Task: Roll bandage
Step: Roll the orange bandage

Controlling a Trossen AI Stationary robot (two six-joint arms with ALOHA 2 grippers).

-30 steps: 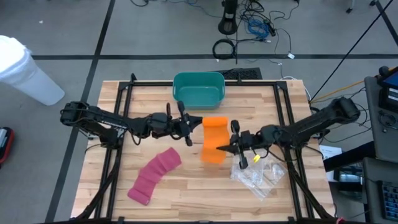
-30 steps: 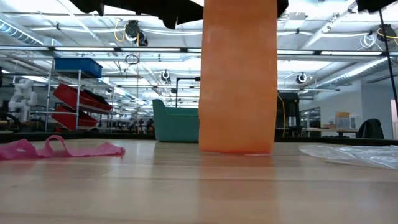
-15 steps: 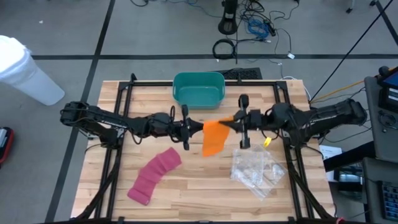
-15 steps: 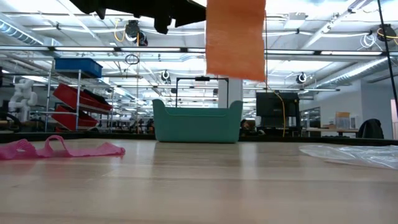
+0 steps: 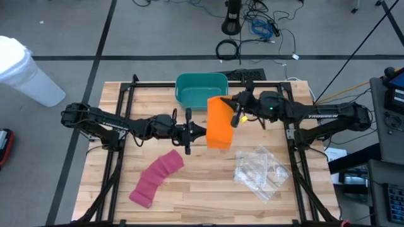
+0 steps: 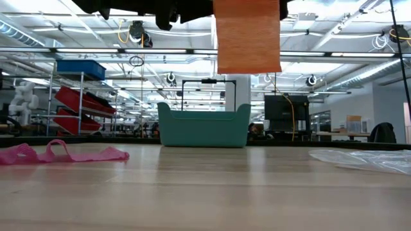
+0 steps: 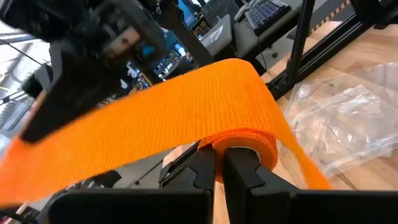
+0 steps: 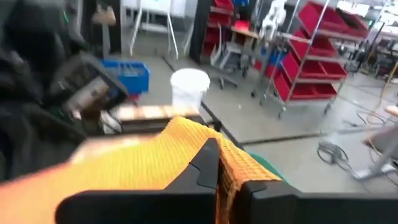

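Above the middle of the wooden table (image 5: 189,189), an orange bandage (image 5: 219,122) hangs in the air as a broad strip, stretched between two dark arms and clear of the tabletop in the low view (image 6: 248,35). Left gripper (image 5: 194,131): reaches in from the left side of the table, fingers clenched on the end of the orange bandage that is wound round them; in its wrist view the strip (image 7: 155,130) wraps over the two closed fingers (image 7: 202,168) and runs away toward the other arm. Right gripper (image 5: 235,117): comes in from the right side, near the far edge of the table, fingers pinched on the opposite end of the strip; its wrist view shows the orange weave (image 8: 180,155) clamped between its dark fingers (image 8: 208,163). Teal bin (image 5: 201,90): stands at the far edge of the table, just behind the raised bandage, upright, also seen across the table in the low view (image 6: 203,126). Pink bandage (image 5: 155,177): lies loose and crumpled on the near-left part of the table, well apart from both grippers. Clear plastic wrapper (image 5: 260,173): lies flat on the near-right part of the table, below the right arm. White bucket (image 5: 25,70): stands on the floor beyond the table's left corner.
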